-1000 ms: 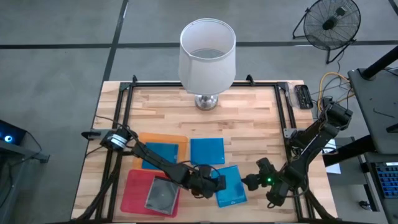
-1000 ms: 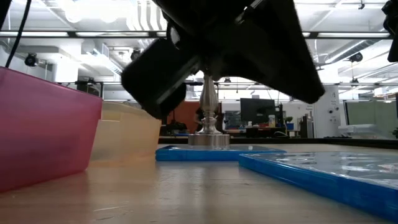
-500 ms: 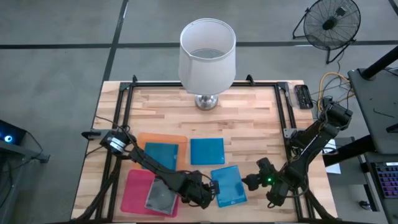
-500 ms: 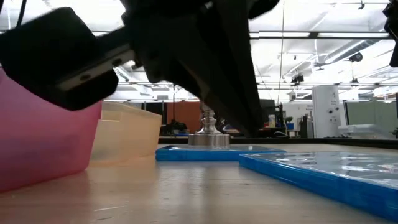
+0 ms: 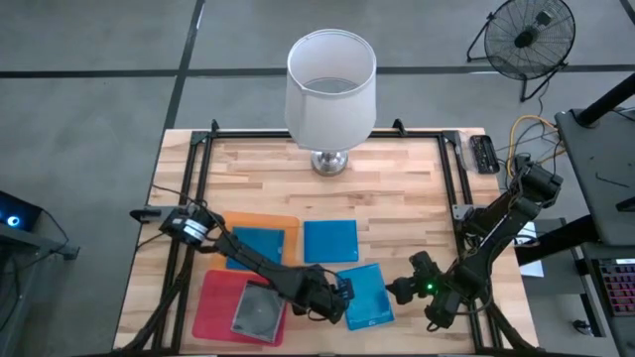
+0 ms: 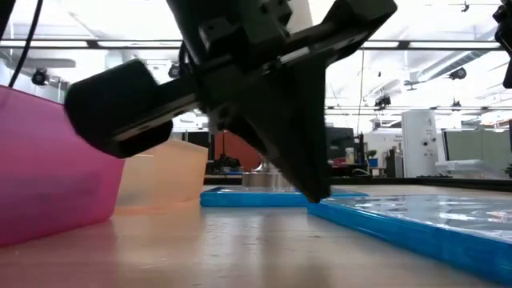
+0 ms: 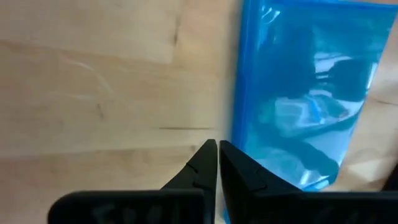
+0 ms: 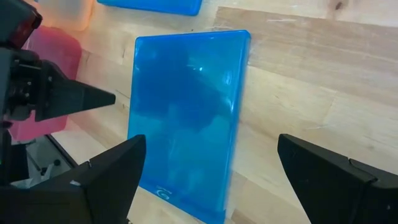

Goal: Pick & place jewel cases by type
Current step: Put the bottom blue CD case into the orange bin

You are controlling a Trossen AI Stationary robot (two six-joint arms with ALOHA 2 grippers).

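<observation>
A blue jewel case (image 5: 369,294) lies flat on the wood near the table's front edge and shows in the middle of the right wrist view (image 8: 186,112). My left gripper (image 7: 217,146) is shut. Its tips point steeply down just beside the case's left edge (image 7: 239,124), and a thin strip of wood shows between them in the right wrist view. My right gripper (image 8: 211,140) hangs open at the case's right side (image 5: 395,291), touching nothing. A second blue case (image 5: 330,241) lies on the wood. A third (image 5: 256,245) lies in the orange tray (image 5: 260,220). A grey case (image 5: 256,312) lies in the pink tray (image 5: 213,302).
A lamp with a white shade (image 5: 330,84) stands on its metal foot (image 5: 330,162) at the table's far middle. The pink (image 6: 56,160) and orange (image 6: 164,176) tray walls rise at the front left. Bare wood lies between the lamp and the cases.
My left gripper, still shut, swung a little toward the table's near left, then came back to the front blue case's left edge. It has tipped steeper and rolled, and its tips have come down close to the table. The case lies where it was.
</observation>
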